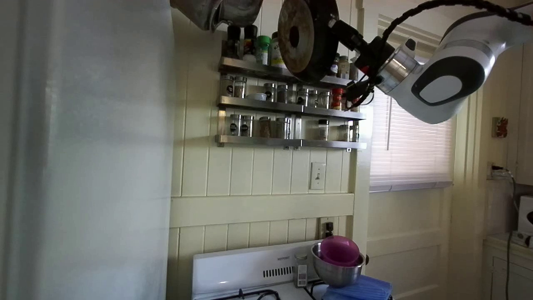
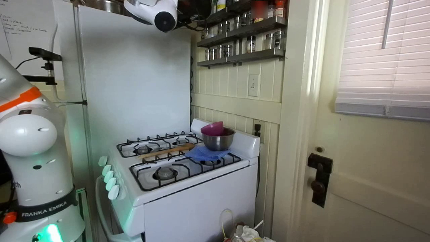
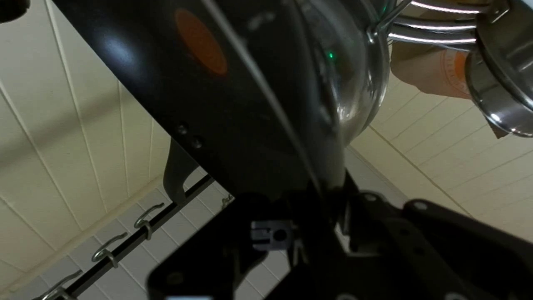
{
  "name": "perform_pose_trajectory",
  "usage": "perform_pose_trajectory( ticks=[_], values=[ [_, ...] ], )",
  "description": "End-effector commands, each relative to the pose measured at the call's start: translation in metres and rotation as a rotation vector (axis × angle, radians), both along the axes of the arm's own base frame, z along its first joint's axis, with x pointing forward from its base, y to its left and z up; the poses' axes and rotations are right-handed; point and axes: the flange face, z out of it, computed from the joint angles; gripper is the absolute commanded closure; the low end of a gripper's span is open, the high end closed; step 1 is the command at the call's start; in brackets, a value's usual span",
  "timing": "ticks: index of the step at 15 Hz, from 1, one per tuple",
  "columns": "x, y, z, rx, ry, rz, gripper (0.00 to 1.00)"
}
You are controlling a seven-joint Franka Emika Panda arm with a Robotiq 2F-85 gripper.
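A dark round pan (image 1: 303, 54), its flat base stained brown, hangs high in front of the wall shelves in an exterior view, tilted nearly on edge. My gripper (image 1: 334, 24) is shut on its near edge. In the wrist view the pan's black wall (image 3: 233, 104), with an orange oval mark and two rivets, runs down between the fingers of the gripper (image 3: 312, 200). Behind it a dark curved handle (image 3: 177, 173) reaches the black rail (image 3: 125, 246); whether it hangs there I cannot tell. The fingertips are dark and partly hidden by the pan.
Metal hooks (image 3: 109, 246) line the rail. Shiny cookware (image 3: 362, 83) and a steel pot (image 3: 510, 75) hang close by. Spice jars fill the wall shelves (image 1: 262, 102). Below, the stove (image 2: 195, 181) carries a steel bowl (image 2: 218, 143), a pink bowl (image 2: 212, 129) and a blue cloth (image 2: 205, 154).
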Motion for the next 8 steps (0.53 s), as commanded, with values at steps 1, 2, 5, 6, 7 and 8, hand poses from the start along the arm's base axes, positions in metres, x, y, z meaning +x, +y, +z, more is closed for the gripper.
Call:
perform_pose_trajectory(
  ticks=[1, 2, 5, 6, 7, 8],
  values=[
    [-0.0145, -0.0021, 0.0122, 0.015, -0.047, -0.04, 0.98],
    [-0.0151, -0.003, 0.012, 0.015, -0.047, -0.044, 0.98],
    [-0.0153, -0.0053, 0.0092, 0.021, -0.037, -0.051, 0.98],
    [-0.0154, -0.0059, 0.0083, 0.023, -0.033, -0.055, 0.98],
    [-0.015, -0.0065, 0.0066, 0.03, -0.027, -0.055, 0.98],
    [-0.0143, -0.0066, 0.0051, 0.032, -0.022, -0.053, 0.98]
  ],
)
